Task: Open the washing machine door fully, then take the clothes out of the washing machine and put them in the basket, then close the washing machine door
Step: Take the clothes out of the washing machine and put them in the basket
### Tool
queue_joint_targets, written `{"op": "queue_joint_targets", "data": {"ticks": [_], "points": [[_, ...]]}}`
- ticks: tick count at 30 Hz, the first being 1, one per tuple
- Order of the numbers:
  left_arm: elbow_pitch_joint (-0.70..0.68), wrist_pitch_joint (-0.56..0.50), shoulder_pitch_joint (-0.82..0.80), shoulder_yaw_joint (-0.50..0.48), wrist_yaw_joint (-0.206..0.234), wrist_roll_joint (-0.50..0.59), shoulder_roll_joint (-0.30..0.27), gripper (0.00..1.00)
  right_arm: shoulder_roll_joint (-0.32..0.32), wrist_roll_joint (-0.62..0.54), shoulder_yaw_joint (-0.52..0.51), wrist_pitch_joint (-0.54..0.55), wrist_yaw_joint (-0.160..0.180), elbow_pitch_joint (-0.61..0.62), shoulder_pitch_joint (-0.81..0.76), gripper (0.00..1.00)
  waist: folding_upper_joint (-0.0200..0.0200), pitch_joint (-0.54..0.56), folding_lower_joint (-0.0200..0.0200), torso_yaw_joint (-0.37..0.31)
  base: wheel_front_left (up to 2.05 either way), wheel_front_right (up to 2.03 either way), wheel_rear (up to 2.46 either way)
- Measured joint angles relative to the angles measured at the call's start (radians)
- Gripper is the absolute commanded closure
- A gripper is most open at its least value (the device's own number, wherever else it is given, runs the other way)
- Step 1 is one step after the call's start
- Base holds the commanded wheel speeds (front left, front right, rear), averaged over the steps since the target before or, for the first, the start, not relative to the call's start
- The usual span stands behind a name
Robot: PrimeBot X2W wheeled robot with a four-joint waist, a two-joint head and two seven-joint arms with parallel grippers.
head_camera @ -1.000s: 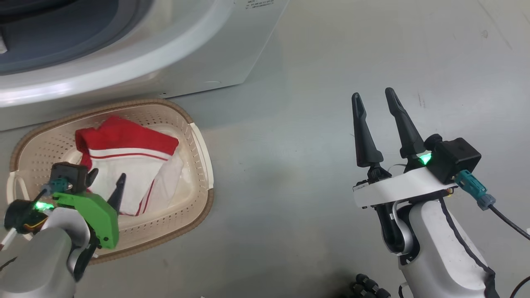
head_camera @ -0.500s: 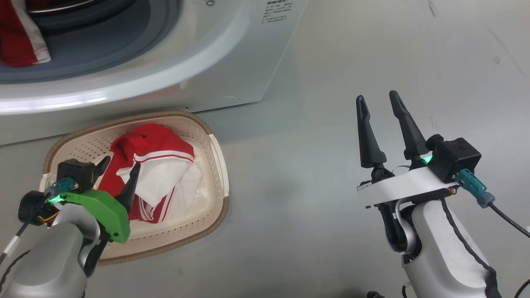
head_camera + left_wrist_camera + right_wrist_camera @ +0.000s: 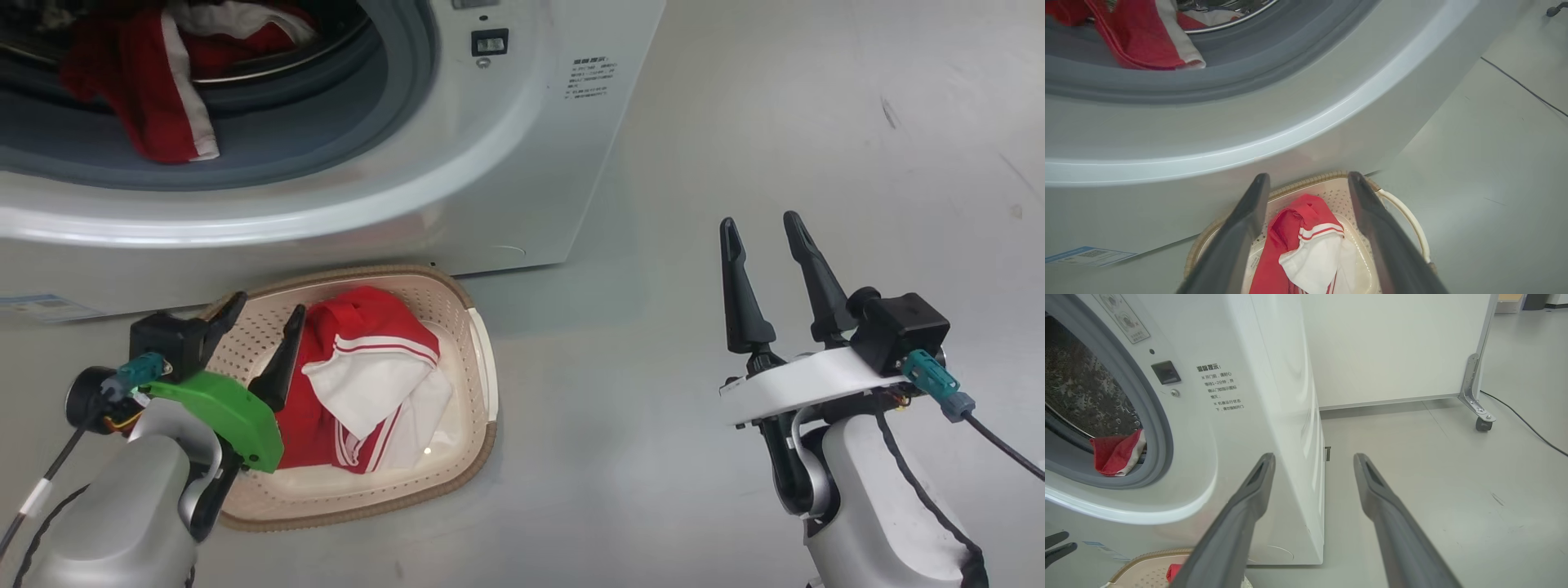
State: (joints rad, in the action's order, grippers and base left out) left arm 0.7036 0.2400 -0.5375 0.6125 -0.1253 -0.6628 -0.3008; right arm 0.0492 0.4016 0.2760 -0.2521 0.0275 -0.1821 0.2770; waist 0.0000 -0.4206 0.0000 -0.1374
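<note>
The white washing machine [image 3: 457, 163] stands with its grey-rimmed opening uncovered; its door is out of view. Red and white clothes [image 3: 155, 90] hang over the drum's lip, also seen in the left wrist view [image 3: 1143, 41] and the right wrist view [image 3: 1116, 455]. A red and white garment [image 3: 367, 376] lies loose in the cream basket [image 3: 478, 359] on the floor before the machine. My left gripper [image 3: 265, 310] hovers open over the basket's left side, its fingers framing the garment [image 3: 1306, 245] from above without touching it. My right gripper [image 3: 759, 222] stands open and empty over bare floor to the right.
A blue label [image 3: 33, 306] is stuck low on the machine's front. Right of the machine lies grey floor. A white panel [image 3: 1392, 347] on a castor foot [image 3: 1482, 424] stands behind it, with a black cable [image 3: 1523, 424] across the floor.
The head camera has tilted up, bringing the drum and its clothes into view. My left gripper has spread wider and lifted off the garment, which stays in the basket. The right arm has risen slightly.
</note>
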Motion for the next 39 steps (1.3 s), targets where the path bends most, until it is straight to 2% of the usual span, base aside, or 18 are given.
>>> {"op": "queue_joint_targets", "data": {"ticks": [16, 23, 26, 39], "points": [[-0.081, 0.009, 0.063, -0.034, 0.000, -0.041, 0.001, 0.00, 0.000, -0.019, -0.032, 0.000, -0.037, -0.054, -0.078, 0.00, 0.0000, 0.179, 0.0000, 0.089, 0.00, 0.00, 0.00], [-0.150, 0.009, 0.110, -0.087, 0.000, -0.031, -0.001, 0.00, 0.005, -0.026, -0.044, 0.000, -0.044, -0.056, -0.123, 0.00, 0.0000, 0.256, 0.0000, 0.119, 0.00, 0.00, 0.00], [-0.230, 0.009, 0.198, -0.183, 0.022, -0.027, 0.000, 0.00, 0.006, -0.033, -0.039, 0.000, -0.062, -0.060, -0.151, 0.00, 0.0000, 0.318, 0.0000, 0.143, 0.00, 0.00, 0.00], [-0.336, 0.009, 0.324, -0.262, 0.060, 0.012, 0.013, 0.00, 0.006, -0.039, -0.042, 0.000, -0.069, -0.056, -0.184, 0.00, 0.0000, 0.338, -0.0001, 0.149, 0.00, 0.00, 0.00]]}}
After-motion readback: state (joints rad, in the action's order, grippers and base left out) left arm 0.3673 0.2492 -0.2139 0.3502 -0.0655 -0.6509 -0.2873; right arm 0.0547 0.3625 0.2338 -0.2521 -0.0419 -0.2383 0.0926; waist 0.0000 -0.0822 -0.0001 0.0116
